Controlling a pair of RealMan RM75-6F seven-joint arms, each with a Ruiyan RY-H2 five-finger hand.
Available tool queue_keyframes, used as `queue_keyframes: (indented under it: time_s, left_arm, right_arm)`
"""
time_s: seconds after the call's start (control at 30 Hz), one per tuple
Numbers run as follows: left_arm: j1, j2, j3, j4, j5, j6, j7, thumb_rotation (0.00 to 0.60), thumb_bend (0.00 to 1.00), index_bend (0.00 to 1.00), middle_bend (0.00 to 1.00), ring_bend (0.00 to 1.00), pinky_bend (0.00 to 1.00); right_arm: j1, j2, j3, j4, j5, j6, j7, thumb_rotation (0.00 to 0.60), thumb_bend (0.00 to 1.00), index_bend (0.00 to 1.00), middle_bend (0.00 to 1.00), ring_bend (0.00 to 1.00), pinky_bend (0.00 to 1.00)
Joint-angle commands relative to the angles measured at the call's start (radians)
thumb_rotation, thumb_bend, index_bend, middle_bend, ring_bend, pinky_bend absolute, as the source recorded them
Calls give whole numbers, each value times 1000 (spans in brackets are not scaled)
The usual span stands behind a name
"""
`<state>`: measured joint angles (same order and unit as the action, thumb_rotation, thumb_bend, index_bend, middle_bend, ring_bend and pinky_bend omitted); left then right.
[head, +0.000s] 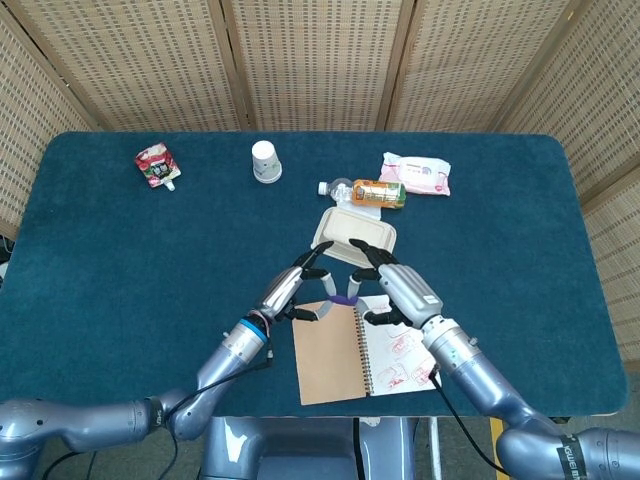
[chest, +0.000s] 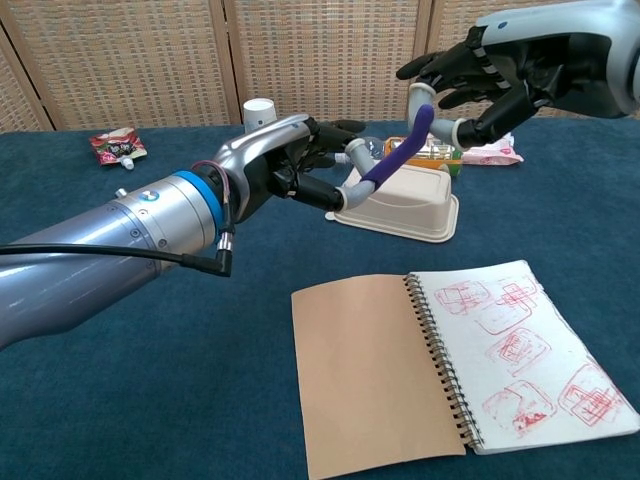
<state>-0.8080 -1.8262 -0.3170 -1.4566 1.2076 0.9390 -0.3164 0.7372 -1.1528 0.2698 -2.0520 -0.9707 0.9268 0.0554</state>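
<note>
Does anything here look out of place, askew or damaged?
The bottle lies on its side between the clamshell box and the wipes pack. The notebook is open at pages of red scribbles. The left hand and right hand both hold a bendy purple stick in mid-air.

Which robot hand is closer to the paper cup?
Left. The left hand is nearer the cup, holding a bendy purple stick; the right hand is further right, at the stick's top.
</note>
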Motion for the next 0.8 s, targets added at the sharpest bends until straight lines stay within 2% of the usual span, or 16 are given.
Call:
queue_keyframes:
  time_s: [0.03, 0.4, 0.67, 0.8]
  left_arm:
    - [1, 3, -1, 3, 0, 0, -3, 600, 515, 703, 0, 0, 0]
    - [18, 49, -7, 31, 3, 6, -16, 600, 516, 715, 0, 0, 0]
    - [64, 179, -14, 67, 21, 26, -43, 600, 520, 720, 0, 0, 0]
    - [123, 317, -16, 110, 38, 57, -83, 600, 520, 721, 0, 0, 0]
  right_arm:
    - [-4, 0, 0, 5, -6, 2, 6, 600, 752, 786, 17, 0, 0]
    - [-22, 20, 4, 26, -18, 13, 27, 600, 753, 798, 21, 0, 0]
    - [-51, 71, 0, 58, -40, 31, 29, 600, 753, 798, 21, 0, 0]
    - [-81, 108, -17, 100, -65, 44, 28, 600, 753, 799, 21, 0, 0]
